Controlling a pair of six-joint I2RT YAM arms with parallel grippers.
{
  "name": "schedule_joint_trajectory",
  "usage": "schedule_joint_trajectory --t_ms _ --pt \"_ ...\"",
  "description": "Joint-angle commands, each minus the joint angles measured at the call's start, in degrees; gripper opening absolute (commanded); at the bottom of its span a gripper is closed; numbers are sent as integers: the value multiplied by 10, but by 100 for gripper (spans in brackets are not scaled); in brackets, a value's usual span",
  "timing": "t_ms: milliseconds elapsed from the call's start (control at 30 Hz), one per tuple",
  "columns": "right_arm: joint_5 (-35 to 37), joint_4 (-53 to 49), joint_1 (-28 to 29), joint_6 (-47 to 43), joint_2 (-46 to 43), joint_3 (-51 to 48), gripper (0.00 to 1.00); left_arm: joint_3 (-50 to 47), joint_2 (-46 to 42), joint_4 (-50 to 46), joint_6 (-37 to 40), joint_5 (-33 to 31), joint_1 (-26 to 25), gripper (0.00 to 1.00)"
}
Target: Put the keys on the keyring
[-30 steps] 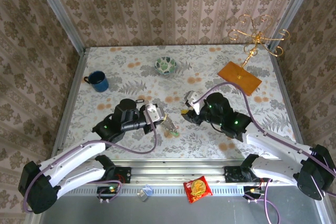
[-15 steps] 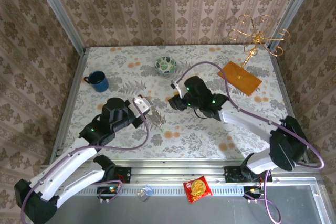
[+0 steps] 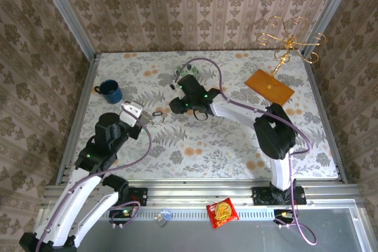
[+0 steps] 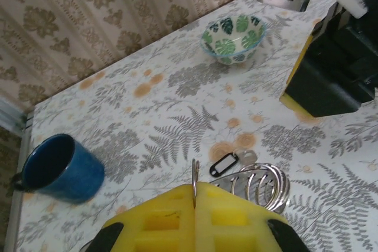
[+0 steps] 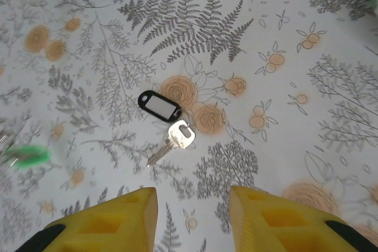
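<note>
Right gripper [image 5: 192, 200], jaws apart, hovers with the key [image 5: 176, 138] just ahead of its fingertips. It should descend straight, straddle the key's head and avoid the tag [image 5: 158, 105]. Left gripper [image 4: 195, 198] is clamped on the keyring [image 4: 194, 172], which stands upright between its fingers.

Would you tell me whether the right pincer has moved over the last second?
Yes. In the top view the right pincer has travelled left and toward the far wall, closer to the blue mug, which stayed put.
</note>
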Motion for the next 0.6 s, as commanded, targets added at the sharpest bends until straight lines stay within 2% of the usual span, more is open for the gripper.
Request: schedule_joint_trajectory --t_ms 0,200,567 --pt "-2 -24 10 29 53 57 39 16 -13 -16 -18 -30 14 0" --pt "51 -52 30 19 151 155 41 11 -31 -28 -26 -19 17 0" --pt "70 -44 40 -2 235 214 42 12 -45 -43 -32 -15 18 0"
